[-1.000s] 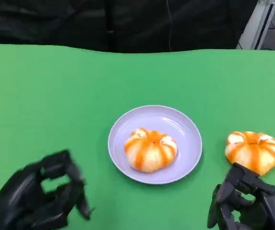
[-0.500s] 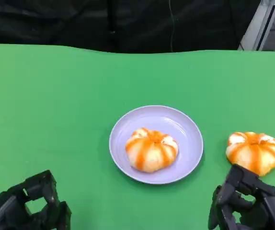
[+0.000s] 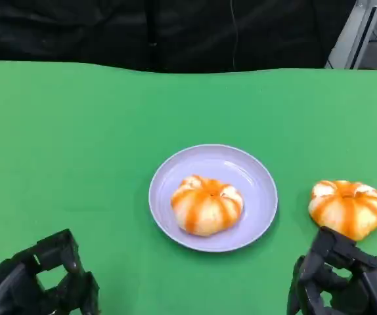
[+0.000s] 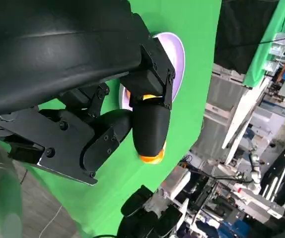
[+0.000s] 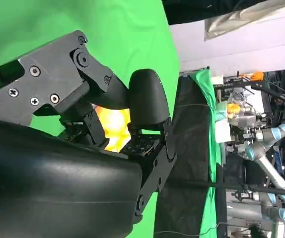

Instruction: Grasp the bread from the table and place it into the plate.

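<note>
The surface is plain bright green. The plate is pale lilac. Both buns, one on the plate and one on the surface, are cream with orange stripes. The left hand and right hand are black.

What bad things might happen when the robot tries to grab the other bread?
The bread on the table lies close beside the plate, so the right hand might nudge the plate while grasping. The plate already holds a bread, leaving little bare room; the second one may land on the rim or roll off.
</note>
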`<action>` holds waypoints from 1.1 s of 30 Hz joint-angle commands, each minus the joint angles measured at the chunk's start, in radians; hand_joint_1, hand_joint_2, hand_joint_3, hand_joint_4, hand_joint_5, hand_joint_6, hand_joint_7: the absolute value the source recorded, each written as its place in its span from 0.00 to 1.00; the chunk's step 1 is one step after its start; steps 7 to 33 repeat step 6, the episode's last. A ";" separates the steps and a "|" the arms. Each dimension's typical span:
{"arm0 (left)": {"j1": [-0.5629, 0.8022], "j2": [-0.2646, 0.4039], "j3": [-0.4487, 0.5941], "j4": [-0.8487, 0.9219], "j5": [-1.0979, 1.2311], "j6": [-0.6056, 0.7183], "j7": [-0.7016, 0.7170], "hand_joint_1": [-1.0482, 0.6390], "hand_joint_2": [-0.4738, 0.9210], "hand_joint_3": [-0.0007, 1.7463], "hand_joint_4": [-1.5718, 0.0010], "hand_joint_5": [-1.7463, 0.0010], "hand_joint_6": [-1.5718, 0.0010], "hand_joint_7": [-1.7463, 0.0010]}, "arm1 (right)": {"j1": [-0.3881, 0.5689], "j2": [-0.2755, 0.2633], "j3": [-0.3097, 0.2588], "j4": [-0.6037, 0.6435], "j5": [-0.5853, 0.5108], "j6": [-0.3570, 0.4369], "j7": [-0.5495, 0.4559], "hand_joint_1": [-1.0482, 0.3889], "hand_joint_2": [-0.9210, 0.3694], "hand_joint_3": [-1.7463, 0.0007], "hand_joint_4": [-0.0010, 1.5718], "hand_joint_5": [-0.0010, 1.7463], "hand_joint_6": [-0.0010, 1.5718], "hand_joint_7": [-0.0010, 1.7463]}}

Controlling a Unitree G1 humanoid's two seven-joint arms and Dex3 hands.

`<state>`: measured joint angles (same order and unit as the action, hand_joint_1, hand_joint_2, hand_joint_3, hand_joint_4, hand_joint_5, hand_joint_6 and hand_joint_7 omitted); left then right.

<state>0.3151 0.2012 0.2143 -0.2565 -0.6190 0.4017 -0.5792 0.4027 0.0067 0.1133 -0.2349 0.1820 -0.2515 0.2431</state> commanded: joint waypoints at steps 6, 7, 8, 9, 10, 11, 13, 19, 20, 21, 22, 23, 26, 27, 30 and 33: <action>0.008 0.011 0.007 -0.014 0.019 -0.029 0.028 0.52 0.80 0.63 0.48 0.00 0.56 0.00 | 0.006 -0.005 -0.003 -0.010 0.006 -0.009 -0.002 0.64 0.28 0.29 0.54 1.00 0.43 0.96; 0.008 0.011 0.007 -0.014 0.019 -0.029 0.028 0.52 0.80 0.63 0.48 0.00 0.56 0.00 | 0.006 -0.005 -0.003 -0.010 0.006 -0.009 -0.002 0.64 0.28 0.29 0.54 1.00 0.43 0.96; 0.008 0.011 0.007 -0.014 0.019 -0.029 0.028 0.52 0.80 0.63 0.48 0.00 0.56 0.00 | 0.006 -0.005 -0.003 -0.010 0.006 -0.009 -0.002 0.64 0.28 0.29 0.54 1.00 0.43 0.96; 0.008 0.011 0.007 -0.014 0.019 -0.029 0.028 0.52 0.80 0.63 0.48 0.00 0.56 0.00 | 0.006 -0.005 -0.003 -0.010 0.006 -0.009 -0.002 0.64 0.28 0.29 0.54 1.00 0.43 0.96; 0.008 0.011 0.007 -0.014 0.019 -0.029 0.028 0.52 0.80 0.63 0.48 0.00 0.56 0.00 | 0.006 -0.005 -0.003 -0.010 0.006 -0.009 -0.002 0.64 0.28 0.29 0.54 1.00 0.43 0.96; 0.008 0.011 0.007 -0.014 0.019 -0.029 0.028 0.52 0.80 0.63 0.48 0.00 0.56 0.00 | 0.006 -0.005 -0.003 -0.010 0.006 -0.009 -0.002 0.64 0.28 0.29 0.54 1.00 0.43 0.96; 0.008 0.011 0.007 -0.014 0.019 -0.029 0.028 0.52 0.80 0.63 0.48 0.00 0.56 0.00 | 0.006 -0.005 -0.003 -0.010 0.006 -0.009 -0.002 0.64 0.28 0.29 0.54 1.00 0.43 0.96; 0.008 0.011 0.007 -0.014 0.019 -0.029 0.028 0.52 0.80 0.63 0.48 0.00 0.56 0.00 | 0.006 -0.005 -0.003 -0.010 0.006 -0.009 -0.002 0.64 0.28 0.29 0.54 1.00 0.43 0.96; 0.008 0.011 0.007 -0.014 0.019 -0.029 0.028 0.52 0.80 0.63 0.48 0.00 0.56 0.00 | 0.006 -0.005 -0.003 -0.010 0.006 -0.009 -0.002 0.64 0.28 0.29 0.54 1.00 0.43 0.96; 0.008 0.011 0.007 -0.014 0.019 -0.029 0.028 0.52 0.80 0.63 0.48 0.00 0.56 0.00 | 0.006 -0.005 -0.003 -0.010 0.006 -0.009 -0.002 0.64 0.28 0.29 0.54 1.00 0.43 0.96; 0.008 0.011 0.007 -0.014 0.019 -0.029 0.028 0.52 0.80 0.63 0.48 0.00 0.56 0.00 | 0.006 -0.005 -0.003 -0.010 0.006 -0.009 -0.002 0.64 0.28 0.29 0.54 1.00 0.43 0.96; 0.008 0.011 0.007 -0.014 0.019 -0.029 0.028 0.52 0.80 0.63 0.48 0.00 0.56 0.00 | 0.006 -0.005 -0.003 -0.010 0.006 -0.009 -0.002 0.64 0.28 0.29 0.54 1.00 0.43 0.96; 0.008 0.011 0.007 -0.014 0.019 -0.029 0.028 0.52 0.80 0.63 0.48 0.00 0.56 0.00 | 0.006 -0.005 -0.003 -0.010 0.006 -0.009 -0.002 0.64 0.28 0.29 0.54 1.00 0.43 0.96; 0.008 0.011 0.007 -0.014 0.019 -0.029 0.028 0.52 0.80 0.63 0.48 0.00 0.56 0.00 | 0.006 -0.005 -0.003 -0.010 0.006 -0.009 -0.002 0.64 0.28 0.29 0.54 1.00 0.43 0.96; 0.008 0.011 0.007 -0.014 0.019 -0.029 0.028 0.52 0.80 0.63 0.48 0.00 0.56 0.00 | 0.006 -0.005 -0.003 -0.010 0.006 -0.009 -0.002 0.64 0.28 0.29 0.54 1.00 0.43 0.96; 0.008 0.011 0.007 -0.014 0.019 -0.029 0.028 0.52 0.80 0.63 0.48 0.00 0.56 0.00 | 0.006 -0.005 -0.003 -0.010 0.006 -0.009 -0.002 0.64 0.28 0.29 0.54 1.00 0.43 0.96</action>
